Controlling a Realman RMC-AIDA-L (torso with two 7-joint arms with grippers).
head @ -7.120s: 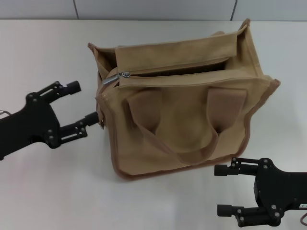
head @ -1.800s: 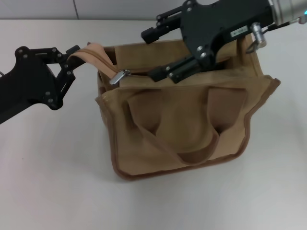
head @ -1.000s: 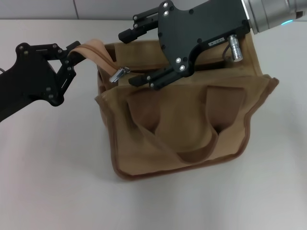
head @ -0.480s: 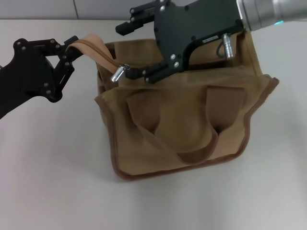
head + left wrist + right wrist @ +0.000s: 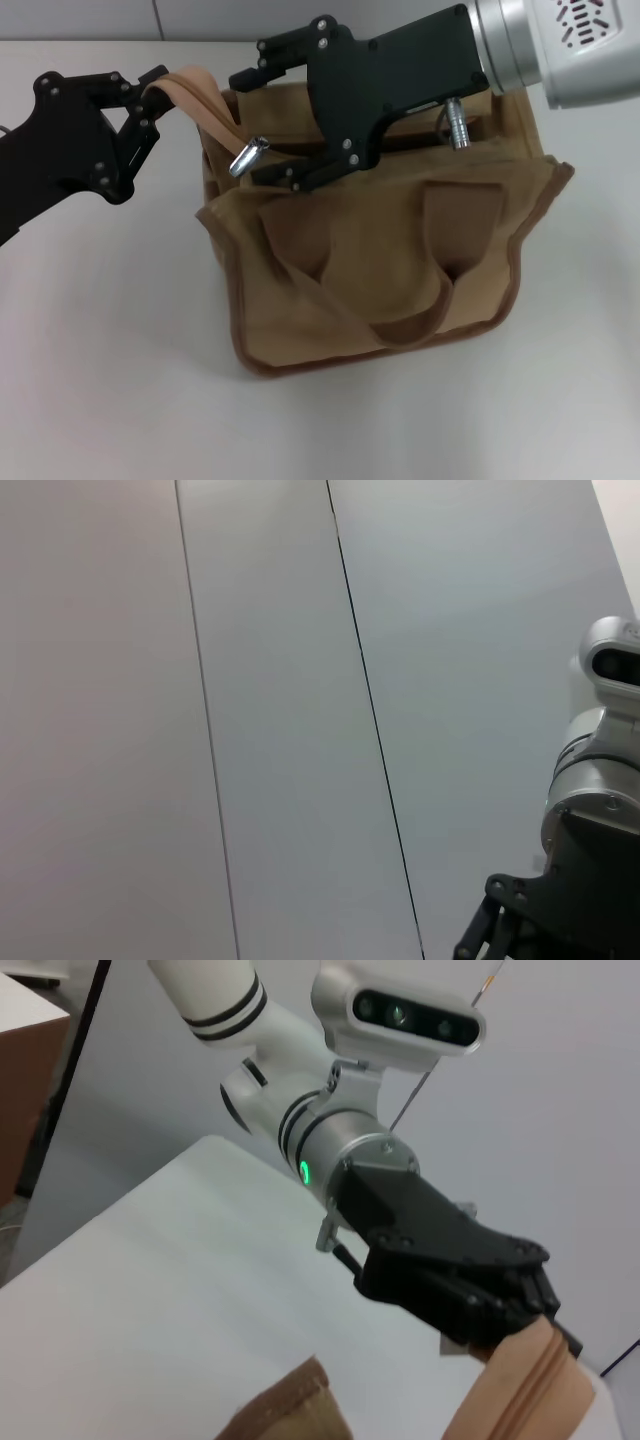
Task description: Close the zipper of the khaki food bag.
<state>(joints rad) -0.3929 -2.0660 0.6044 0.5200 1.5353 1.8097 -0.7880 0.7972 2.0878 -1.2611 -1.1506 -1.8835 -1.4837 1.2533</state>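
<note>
Zipper (image 5: 262, 150) of boxy tan canvas food bag (image 5: 385, 255) on white counter (image 5: 110, 350): open, silver slider at left end. Left hand (image 5: 140, 100) clamped on zipper tail. Right hand (image 5: 255, 125) spread wide around pull tab. Next: pinch tab, draw rightward.

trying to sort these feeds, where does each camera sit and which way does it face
Head view: from above, facing down at the khaki food bag; left gripper holds the zipper tail, right gripper is open at the slider.
Left wrist view: faces a wall; only the right arm's wrist shows.
Right wrist view: faces the left gripper across the table.
Shared: both show the left gripper on the tail.
</note>
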